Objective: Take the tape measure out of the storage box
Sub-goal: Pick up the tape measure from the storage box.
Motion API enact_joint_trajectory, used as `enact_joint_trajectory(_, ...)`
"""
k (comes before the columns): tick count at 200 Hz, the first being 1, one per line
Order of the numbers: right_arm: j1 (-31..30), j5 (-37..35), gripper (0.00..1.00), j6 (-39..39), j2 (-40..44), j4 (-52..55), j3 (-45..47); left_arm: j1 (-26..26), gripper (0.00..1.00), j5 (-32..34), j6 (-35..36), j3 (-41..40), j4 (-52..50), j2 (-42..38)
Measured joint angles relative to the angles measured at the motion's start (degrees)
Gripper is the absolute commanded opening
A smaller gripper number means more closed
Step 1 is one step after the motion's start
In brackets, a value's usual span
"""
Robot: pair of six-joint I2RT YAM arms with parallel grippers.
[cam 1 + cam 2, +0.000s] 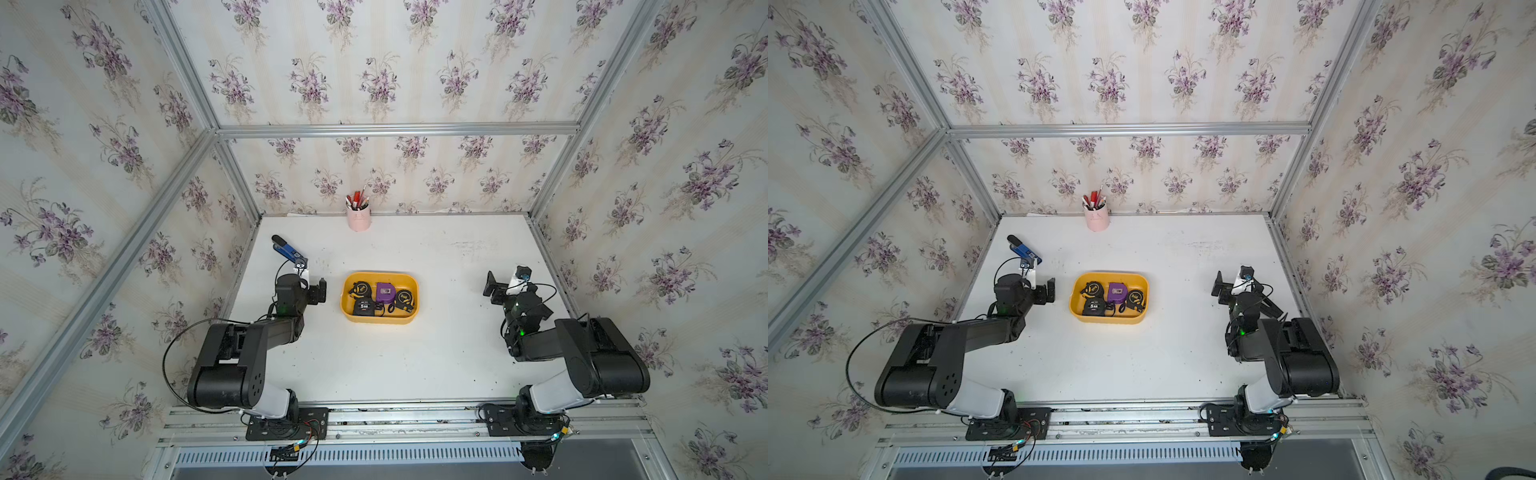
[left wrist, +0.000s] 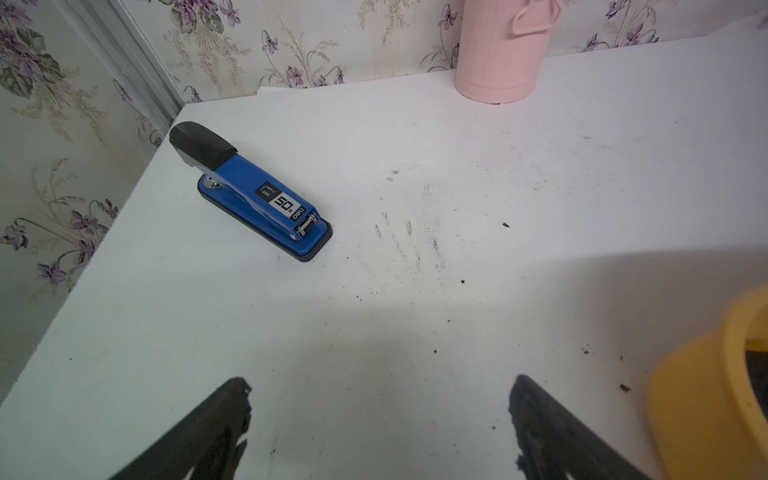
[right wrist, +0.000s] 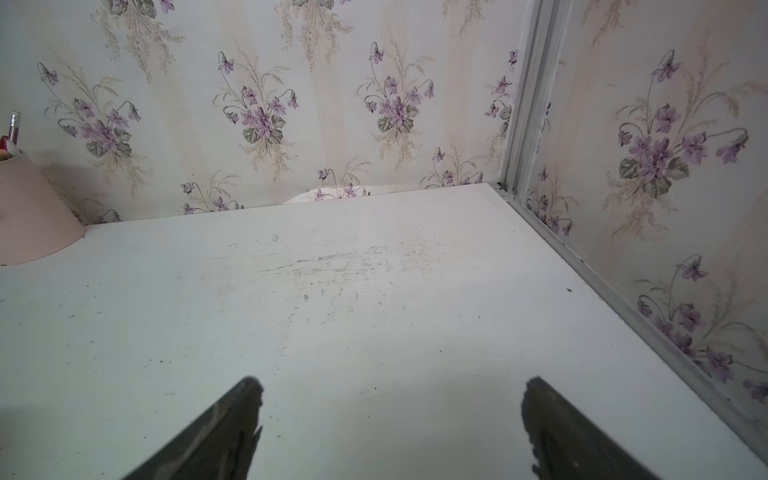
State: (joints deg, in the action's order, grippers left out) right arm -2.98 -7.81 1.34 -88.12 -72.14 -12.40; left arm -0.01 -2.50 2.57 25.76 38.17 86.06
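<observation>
The yellow storage box (image 1: 377, 319) sits mid-table in both top views, and its corner (image 2: 698, 399) shows in the left wrist view. Several tape measures lie inside it: a purple one (image 1: 385, 292), a black one marked 5M (image 1: 364, 307) and black-and-yellow ones (image 1: 360, 289). My left gripper (image 1: 313, 291) hovers just left of the box, open, with only bare table between its fingers (image 2: 380, 388). My right gripper (image 1: 495, 287) stands well to the right of the box, also open and empty (image 3: 390, 388).
A blue and black stapler (image 1: 286, 248) (image 2: 253, 191) lies at the back left, behind my left gripper. A pink pen cup (image 1: 358, 217) (image 2: 498, 54) stands against the back wall. Flowered walls and aluminium frame rails enclose the white table (image 1: 415, 357).
</observation>
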Motion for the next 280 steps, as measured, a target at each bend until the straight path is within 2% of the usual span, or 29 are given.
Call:
enact_joint_trajectory(54,0.00,0.15,1.00,0.00,0.00,0.00,0.00,0.09,1.00,0.44,-0.20,0.04,-0.50,-0.85)
enact_joint_trajectory(98,0.00,0.15,1.00,0.02,0.00,0.00,0.00,0.72,1.00,2.36,-1.92,5.42,-9.03,-6.80)
enact_joint_trajectory(135,0.00,0.07,1.00,0.09,1.60,1.62,-0.28,-0.09,1.00,5.42,-4.13,6.14,-16.98,-11.28)
enact_joint_trajectory(153,0.00,-0.37,1.00,0.22,6.82,8.55,-3.67,-1.31,1.00,7.43,-5.84,8.02,-21.35,-15.04)
enact_joint_trajectory(186,-0.61,-0.48,1.00,3.65,15.98,28.20,-16.68,-4.79,1.00,9.51,-8.20,15.80,-32.87,-20.55)
enact_joint_trajectory(225,-2.69,3.39,1.00,12.28,17.97,47.19,-27.19,-8.87,1.00,9.77,-13.18,23.96,-45.99,-25.20)
enact_joint_trajectory(253,-9.60,7.54,1.00,16.48,14.75,59.98,-36.96,-13.42,1.00,8.22,-19.41,32.11,-56.59,-22.08)
enact_joint_trajectory(280,-25.00,4.68,1.00,17.90,11.04,72.57,-46.29,-16.39,1.00,6.93,-24.63,35.34,-65.57,-19.30)
